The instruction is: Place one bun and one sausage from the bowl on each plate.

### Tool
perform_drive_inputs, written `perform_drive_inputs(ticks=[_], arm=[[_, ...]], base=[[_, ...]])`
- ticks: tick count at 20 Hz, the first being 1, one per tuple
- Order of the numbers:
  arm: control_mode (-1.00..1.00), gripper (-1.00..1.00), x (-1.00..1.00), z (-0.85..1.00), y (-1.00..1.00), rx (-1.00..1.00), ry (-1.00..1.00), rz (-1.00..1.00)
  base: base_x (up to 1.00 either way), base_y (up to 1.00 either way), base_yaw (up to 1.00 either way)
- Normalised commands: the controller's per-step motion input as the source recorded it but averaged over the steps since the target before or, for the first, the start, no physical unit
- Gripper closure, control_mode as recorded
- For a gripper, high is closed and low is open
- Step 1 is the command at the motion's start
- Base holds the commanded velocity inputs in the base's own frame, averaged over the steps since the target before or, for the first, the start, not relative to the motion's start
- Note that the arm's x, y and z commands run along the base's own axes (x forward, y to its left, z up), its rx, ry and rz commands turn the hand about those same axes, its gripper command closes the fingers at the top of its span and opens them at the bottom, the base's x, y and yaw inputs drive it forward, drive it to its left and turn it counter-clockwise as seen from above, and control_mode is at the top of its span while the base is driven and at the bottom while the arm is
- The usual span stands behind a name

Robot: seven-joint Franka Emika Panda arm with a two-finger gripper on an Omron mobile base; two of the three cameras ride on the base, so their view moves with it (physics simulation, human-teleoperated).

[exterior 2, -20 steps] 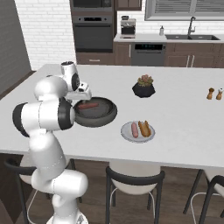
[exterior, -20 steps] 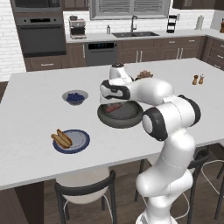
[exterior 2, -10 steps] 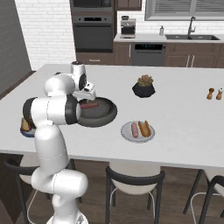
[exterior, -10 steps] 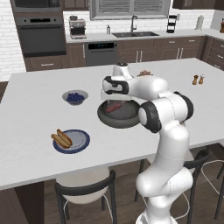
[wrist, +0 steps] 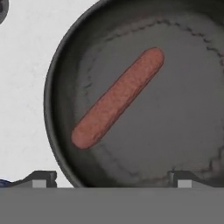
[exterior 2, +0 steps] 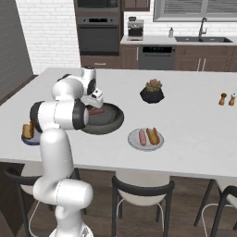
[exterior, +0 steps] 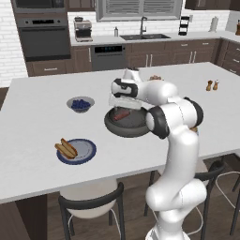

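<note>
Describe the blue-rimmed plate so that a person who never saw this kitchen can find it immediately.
Start at the long white island counter and find the wide dark-grey bowl near its middle. From the bowl, look toward the near edge with the stools, on the side of the small bowl of blue berries: there lies the blue-rimmed plate. Its dark-blue rim sets it apart from the plain light-grey plate.

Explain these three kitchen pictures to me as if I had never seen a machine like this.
The white machine is a robot arm with a two-fingered pincer, standing open and holding nothing. Two pictures come from cameras behind it, left and right; the third looks down from its hand. On the white counter sits a wide dark bowl with one sausage lying in it. A blue-rimmed plate holds food; the grey plate holds a bun and sausage. There is also a small berry bowl.
</note>
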Motion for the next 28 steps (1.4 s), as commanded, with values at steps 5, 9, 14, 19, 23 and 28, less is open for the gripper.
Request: perform_drive_inputs(ticks=[5,9,14,19,23,28], arm=[[-1.0,-1.0,0.22,-0.39,0.0,0.0,0.26,-0.01],[-1.0,-1.0,0.16,-0.19,0.02,0.0,0.07,0.0],[-1.0,-1.0,0.14,-0.14,0.14,0.0,0.0,0.0],[-1.0,-1.0,-0.19,-0.45,0.03,0.0,-0.12,0.0],[-1.0,-1.0,0.0,-0.25,0.11,0.0,-0.27,0.0],[-1.0,-1.0,0.17,-0.01,0.03,0.0,-0.16,0.0]], base=[[0.0,0.0,0.0],[0.0,0.0,0.0],[0.0,0.0,0.0],[0.0,0.0,0.0],[0.0,0.0,0.0],[0.0,0.0,0.0]])
